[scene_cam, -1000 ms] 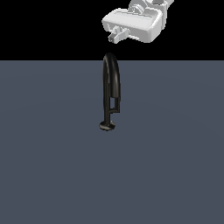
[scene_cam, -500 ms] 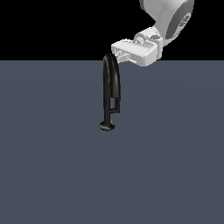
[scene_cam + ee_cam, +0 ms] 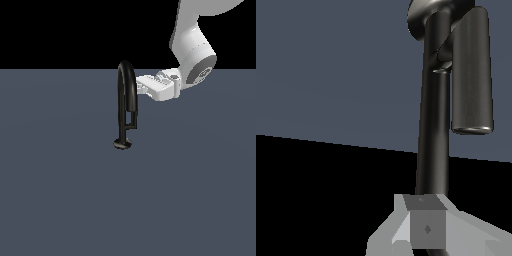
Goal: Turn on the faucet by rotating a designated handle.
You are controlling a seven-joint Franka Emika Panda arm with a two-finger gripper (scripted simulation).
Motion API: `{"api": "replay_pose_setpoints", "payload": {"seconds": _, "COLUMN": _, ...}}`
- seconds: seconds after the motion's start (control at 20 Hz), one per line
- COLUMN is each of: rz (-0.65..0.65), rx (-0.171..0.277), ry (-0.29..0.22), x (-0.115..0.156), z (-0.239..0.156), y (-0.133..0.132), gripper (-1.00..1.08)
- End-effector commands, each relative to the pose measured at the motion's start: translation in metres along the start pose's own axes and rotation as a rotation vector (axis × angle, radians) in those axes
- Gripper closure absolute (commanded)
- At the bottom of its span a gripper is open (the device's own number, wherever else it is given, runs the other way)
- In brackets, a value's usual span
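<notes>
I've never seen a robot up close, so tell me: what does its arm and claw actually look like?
The arm is smooth, glossy white, built of thick rounded segments. One joint ends in a round grey cap with a small marking too blurred to read. The claw is a blocky, light-grey piece; in the wrist view a finger shows as a grey, angular block with a tiny diamond mark. No cables show.

Count: 1 faucet (image 3: 125,102), bearing 1 handle (image 3: 134,118). 1 arm (image 3: 192,47) with 1 claw (image 3: 139,86). 1 floor (image 3: 60,190). No duplicates observed.
</notes>
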State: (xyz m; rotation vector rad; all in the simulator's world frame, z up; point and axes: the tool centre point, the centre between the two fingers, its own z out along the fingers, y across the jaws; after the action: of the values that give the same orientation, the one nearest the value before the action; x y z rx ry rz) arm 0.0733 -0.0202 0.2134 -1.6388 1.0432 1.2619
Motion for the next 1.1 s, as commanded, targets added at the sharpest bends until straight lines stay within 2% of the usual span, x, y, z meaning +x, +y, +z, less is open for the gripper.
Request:
{"api": "replay_pose_setpoints", "payload": {"seconds": 0.0, "rz": 0.039, "rx": 0.039, "ry": -0.047, "x": 0.018, "z": 0.001, "y": -0.003, "gripper": 1.08}}
{"api": "replay_pose_setpoints", "payload": {"seconds": 0.25, "rz": 0.103, "rx": 0.101, "ry": -0.119, "x": 0.048, "z": 0.006, "y": -0.006, "gripper": 1.08}}
{"api": "replay_pose_setpoints", "payload": {"seconds": 0.5, "rz": 0.143, "rx": 0.140, "ry": -0.164, "x": 0.067, "z": 0.011, "y": -0.007, "gripper": 1.08}}
{"api": "replay_pose_setpoints", "payload": {"seconds": 1.05, "rz": 0.154, "rx": 0.149, "ry": -0.176, "x": 0.069, "z": 0.013, "y": -0.002, "gripper": 1.08}}
